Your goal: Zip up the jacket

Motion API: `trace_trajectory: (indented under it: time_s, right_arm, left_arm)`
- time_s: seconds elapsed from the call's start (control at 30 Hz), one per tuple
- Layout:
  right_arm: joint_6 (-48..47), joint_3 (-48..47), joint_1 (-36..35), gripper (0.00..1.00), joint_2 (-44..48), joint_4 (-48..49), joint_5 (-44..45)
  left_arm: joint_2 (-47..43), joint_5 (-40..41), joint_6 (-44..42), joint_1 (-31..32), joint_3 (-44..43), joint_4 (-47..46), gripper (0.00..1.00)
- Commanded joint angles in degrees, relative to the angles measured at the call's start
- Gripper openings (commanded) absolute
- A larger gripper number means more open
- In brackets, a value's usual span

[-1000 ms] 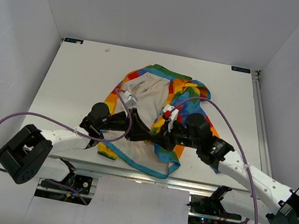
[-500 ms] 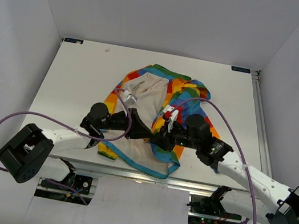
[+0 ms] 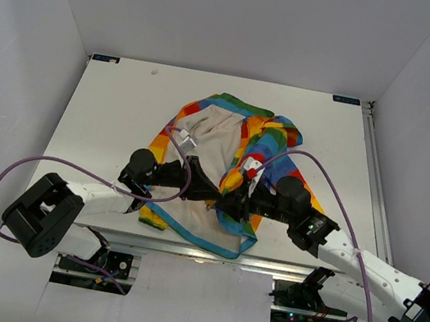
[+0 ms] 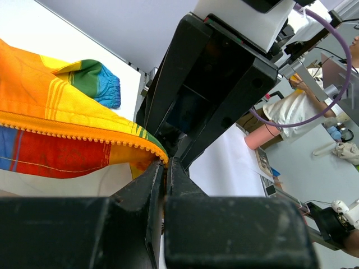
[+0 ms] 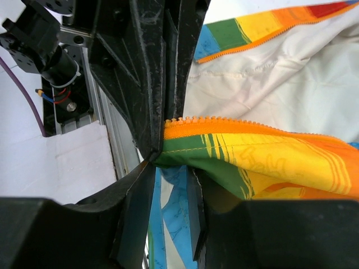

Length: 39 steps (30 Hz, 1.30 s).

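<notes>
The rainbow-striped jacket (image 3: 210,139) lies open on the table with its cream lining up. My left gripper (image 3: 210,197) is shut on the bottom end of the orange zipper (image 4: 73,134) of the right front panel, pinched at its tips (image 4: 164,168). My right gripper (image 3: 228,203) faces it tip to tip. In the right wrist view its jaws (image 5: 168,174) stand slightly apart, with the green and orange corner (image 5: 224,122) resting at the tips and the light-blue hem trim (image 5: 171,207) showing through the gap. The left fingers (image 5: 157,84) rise just above.
The white table (image 3: 107,109) ends at a metal rail close on the near side of the grippers (image 5: 106,129). Purple cables (image 3: 31,166) loop off both arms. A striped sleeve with a blue cuff (image 4: 106,92) lies beyond the left jaws.
My right gripper has turned a little, its tips staying almost in place. The left gripper has stayed on the zipper end.
</notes>
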<state>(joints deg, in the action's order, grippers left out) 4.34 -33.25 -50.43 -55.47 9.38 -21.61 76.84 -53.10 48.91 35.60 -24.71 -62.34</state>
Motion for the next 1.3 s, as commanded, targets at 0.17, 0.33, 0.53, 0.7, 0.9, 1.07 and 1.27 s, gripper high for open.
trace_trajectory:
  time_s: [0.17,0.33,0.53,0.7,0.9,1.07,1.27]
  right_arm:
    - [0.6,2.5,-0.4,0.39,3.3,9.3,-1.2]
    - [0.9,2.5,-0.3,0.44,2.4,10.0,-1.3]
    - [1.4,3.3,-0.4,0.36,1.9,12.4,-1.6]
    - [1.9,3.4,-0.3,0.17,1.5,12.9,-2.0]
    - [2.2,3.6,-0.4,0.08,1.8,12.6,-2.2]
    - [1.6,3.5,-0.2,0.08,2.6,10.6,0.8]
    - [1.3,1.0,0.2,0.08,2.0,5.0,5.8]
  left_arm:
    - [0.0,-1.4,1.4,0.5,0.1,-5.1,0.0]
    - [0.5,-1.3,2.8,0.5,0.6,-7.6,0.0]
    - [0.9,-1.5,3.8,0.5,0.7,-9.1,0.0]
    - [1.0,-1.1,3.7,0.5,0.8,-9.0,0.0]
    - [0.9,0.1,2.3,0.3,0.7,-6.3,0.12]
    - [-2.5,5.6,-4.0,-0.4,-1.0,8.4,0.5]
    - [-8.4,25.4,-11.2,-0.4,-5.7,31.9,0.6]
